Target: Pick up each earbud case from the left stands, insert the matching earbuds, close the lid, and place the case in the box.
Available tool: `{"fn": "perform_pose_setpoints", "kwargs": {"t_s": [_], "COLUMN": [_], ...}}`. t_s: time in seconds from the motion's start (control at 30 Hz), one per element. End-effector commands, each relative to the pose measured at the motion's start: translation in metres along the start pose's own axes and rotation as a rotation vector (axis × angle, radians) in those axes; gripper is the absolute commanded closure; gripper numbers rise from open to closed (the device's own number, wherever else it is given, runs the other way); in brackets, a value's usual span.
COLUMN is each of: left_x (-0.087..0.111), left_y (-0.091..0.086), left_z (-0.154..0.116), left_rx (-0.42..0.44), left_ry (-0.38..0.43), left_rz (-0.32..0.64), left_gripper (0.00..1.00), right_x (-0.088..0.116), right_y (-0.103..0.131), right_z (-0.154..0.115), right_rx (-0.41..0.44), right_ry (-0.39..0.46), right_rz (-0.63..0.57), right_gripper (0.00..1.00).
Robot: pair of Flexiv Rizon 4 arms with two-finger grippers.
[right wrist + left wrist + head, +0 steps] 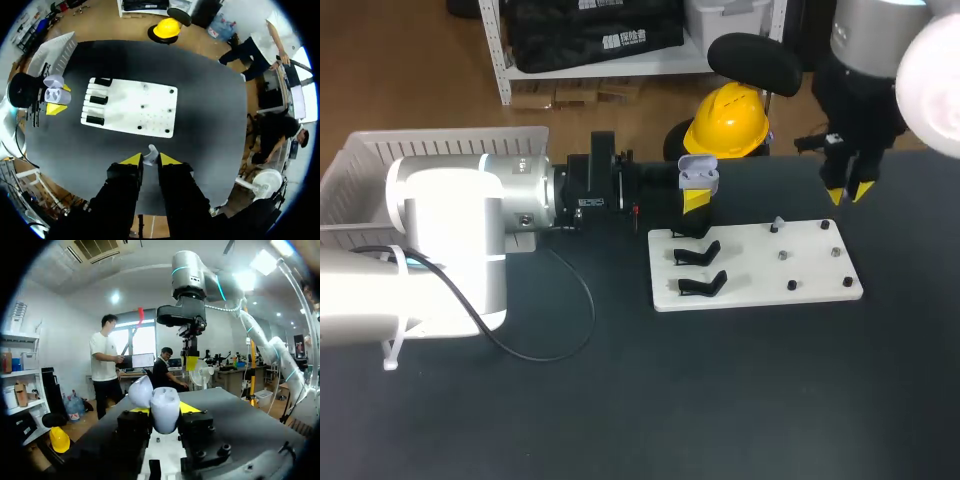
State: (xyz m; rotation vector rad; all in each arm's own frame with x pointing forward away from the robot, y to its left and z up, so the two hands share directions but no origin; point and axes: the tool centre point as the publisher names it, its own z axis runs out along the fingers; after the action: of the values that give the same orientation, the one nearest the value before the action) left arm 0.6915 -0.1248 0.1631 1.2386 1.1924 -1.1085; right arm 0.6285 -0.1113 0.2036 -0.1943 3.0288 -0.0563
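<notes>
Tabletop: a dark, matte tabletop carries a white board and a white box. A black cable loops over it near my left arm.
Board: the flat white board lies right of the middle, with its long side across the head view.
Stands: black stands sit in a row along the board's left end. The two that show in full hold nothing.
Pegs: small dark pegs dot the board's right half, well apart from each other.
Box: the slatted white box stands at the far left, partly hidden by my left arm.
Earbud case: the pale earbud case is held up off the tabletop at the board's far left corner. Its lid is tipped back and open, and two hollows show inside in the right wrist view.
Left pincer: the left pincer grips the earbud case from both sides, with a yellow tip against each flank.
Right pincer: the right pincer hangs high, beyond the board's far right corner, pointing down. Its tips are nearly together and pinch a small white earbud.
</notes>
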Motion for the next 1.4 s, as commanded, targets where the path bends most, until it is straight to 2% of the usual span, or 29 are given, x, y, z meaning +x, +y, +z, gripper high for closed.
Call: {"fn": "perform_pose_setpoints", "kwargs": {"t_s": [0.03, 0.1, 0.13, 0.2, 0.5, 0.53, 0.57, 0.6, 1.07, 1.23, 1.4], "left_x": [0.001, 0.001, 0.001, 0.001, 0.001, 0.001, 0.001, 0.001, 0.001, 0.001, 0.001], "left_y": [-0.003, -0.003, -0.003, -0.003, -0.003, -0.003, -0.003, -0.003, -0.003, -0.003, -0.003], "left_z": [0.000, 0.000, 0.000, 0.000, 0.000, 0.000, 0.000, 0.000, 0.000, 0.000, 0.000], "left_rx": [-0.011, -0.011, -0.011, -0.011, -0.011, -0.011, -0.011, -0.011, -0.011, -0.011, -0.011], "left_ry": [-0.006, -0.006, -0.006, -0.006, -0.006, -0.006, -0.006, -0.006, -0.006, -0.006, -0.006], "left_rz": [0.006, 0.006, 0.006, 0.006, 0.006, 0.006, 0.006, 0.006, 0.006, 0.006, 0.006], "left_gripper": [1.00, 1.00, 1.00, 1.00, 1.00, 1.00, 1.00, 1.00, 1.00, 1.00, 1.00], "right_x": [-0.005, -0.005, -0.004, -0.005, -0.011, -0.011, -0.013, -0.013, -0.013, -0.026, -0.042], "right_y": [0.015, 0.019, 0.020, 0.025, 0.042, 0.042, 0.043, 0.045, 0.045, 0.065, 0.087], "right_z": [-0.012, -0.011, -0.010, -0.009, -0.012, -0.012, -0.014, -0.014, -0.014, -0.025, -0.037], "right_rx": [0.057, 0.026, 0.046, 0.038, 0.030, 0.035, 0.075, 0.096, 0.096, 0.008, -0.010], "right_ry": [0.002, 0.010, 0.038, 0.040, -0.004, -0.006, -0.013, 0.005, 0.005, 0.032, 0.021], "right_rz": [0.686, 0.717, 0.769, 0.809, 0.724, 0.719, 0.688, 0.694, 0.694, 0.702, 0.688], "right_gripper": [1.00, 1.00, 1.00, 1.00, 1.00, 1.00, 1.00, 1.00, 1.00, 1.00, 1.00]}}
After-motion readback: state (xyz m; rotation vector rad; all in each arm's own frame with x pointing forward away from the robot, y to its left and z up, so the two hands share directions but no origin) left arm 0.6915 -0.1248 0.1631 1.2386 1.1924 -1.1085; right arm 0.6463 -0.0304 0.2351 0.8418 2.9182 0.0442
